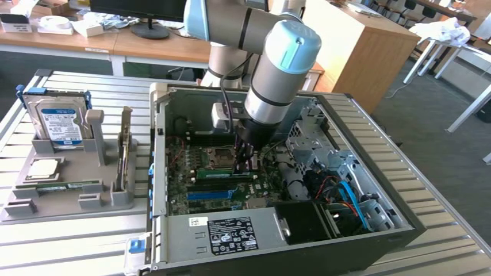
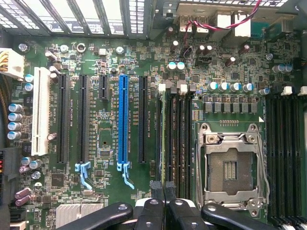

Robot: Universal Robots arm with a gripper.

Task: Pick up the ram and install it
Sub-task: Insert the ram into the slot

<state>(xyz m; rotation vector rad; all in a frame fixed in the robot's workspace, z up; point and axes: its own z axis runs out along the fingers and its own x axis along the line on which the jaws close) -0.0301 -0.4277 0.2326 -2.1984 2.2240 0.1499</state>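
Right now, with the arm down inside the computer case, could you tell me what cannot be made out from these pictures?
1. Exterior view: the gripper and arm cover one end of the ram, so its seating cannot be judged.
2. Wrist view: the shut fingers hide the slot ends beneath them.
3. Exterior view: the labelled metal cover hides the edge of the motherboard under it.

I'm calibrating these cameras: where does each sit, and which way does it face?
Exterior view: off the arm, above, angled down into the open computer case; shows the arm and gripper.
Wrist view: on the wrist, facing the motherboard squarely; shows the gripper's shut fingers.
Shared: gripper, blue slot, empty processor socket.
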